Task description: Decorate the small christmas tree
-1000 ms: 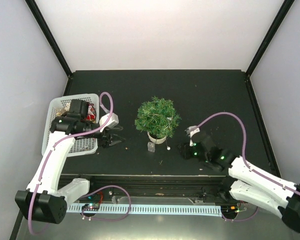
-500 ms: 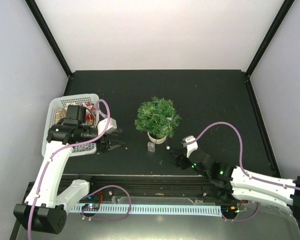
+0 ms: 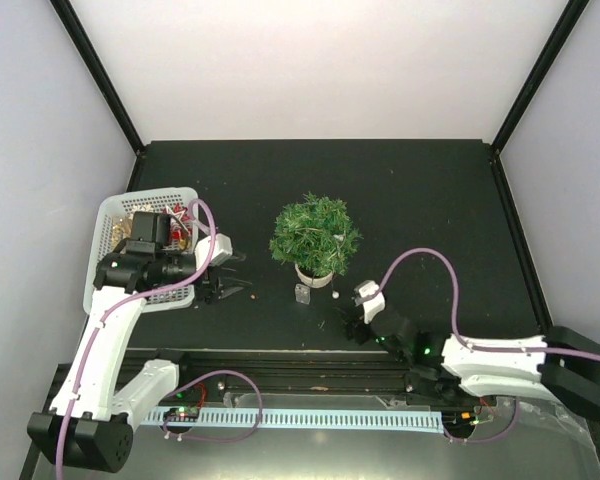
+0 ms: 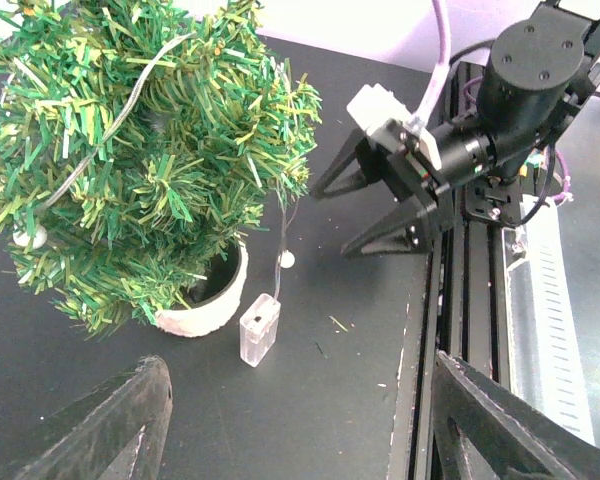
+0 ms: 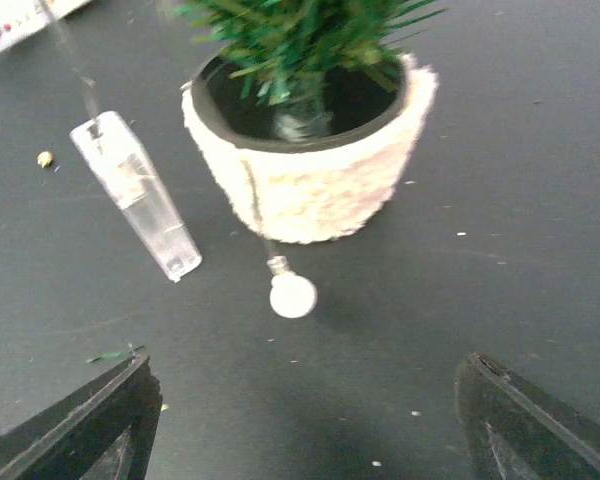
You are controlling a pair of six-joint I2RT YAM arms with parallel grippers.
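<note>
From overhead, a small bushy green artificial Christmas tree [image 3: 316, 238] in a round cream-white pot [image 5: 310, 170] is standing near the middle of the black surface [image 3: 420, 190]. A thin wire is running through its branches. In front of the pot, toward the bottom of the frame, a clear plastic battery box [image 3: 304, 294] is lying on the surface, with a small white round bulb [image 3: 335, 296] just to its right. A white plastic mesh basket [image 3: 155, 192] holding mixed ornaments is sitting at the left edge.

The left claw [image 3: 230, 285] is hovering left of the tree, beside the basket, pointing toward the tree. Its fingers are spreading wide with nothing between them. The right claw [image 3: 348, 318] is sitting low at the lower right of the tree, facing the pot and bulb. Its jaws are likewise standing wide apart and gripping nothing.
</note>
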